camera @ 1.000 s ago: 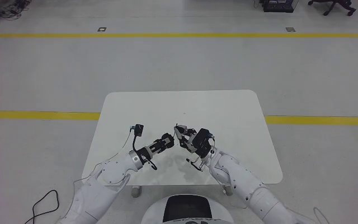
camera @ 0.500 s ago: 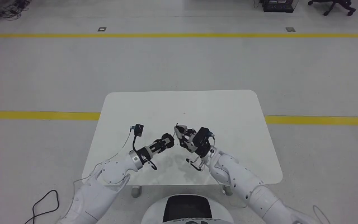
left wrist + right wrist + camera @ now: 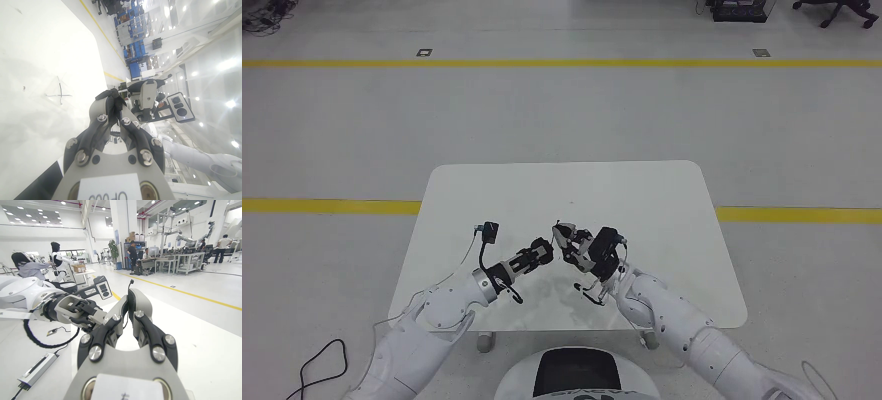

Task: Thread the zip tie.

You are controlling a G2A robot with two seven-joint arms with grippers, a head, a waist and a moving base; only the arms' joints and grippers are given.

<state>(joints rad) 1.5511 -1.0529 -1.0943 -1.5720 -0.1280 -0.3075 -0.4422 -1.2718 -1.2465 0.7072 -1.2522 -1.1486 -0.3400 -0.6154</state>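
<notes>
Two pincers are close together over the front middle of the white rounded tabletop (image 3: 642, 195): the right pincer (image 3: 129, 298) is clenched on the thin black plastic zip tie (image 3: 131, 281), whose small head sticks out past its fingertips, and the left pincer (image 3: 113, 97) is clenched too, on what one cannot tell.
</notes>
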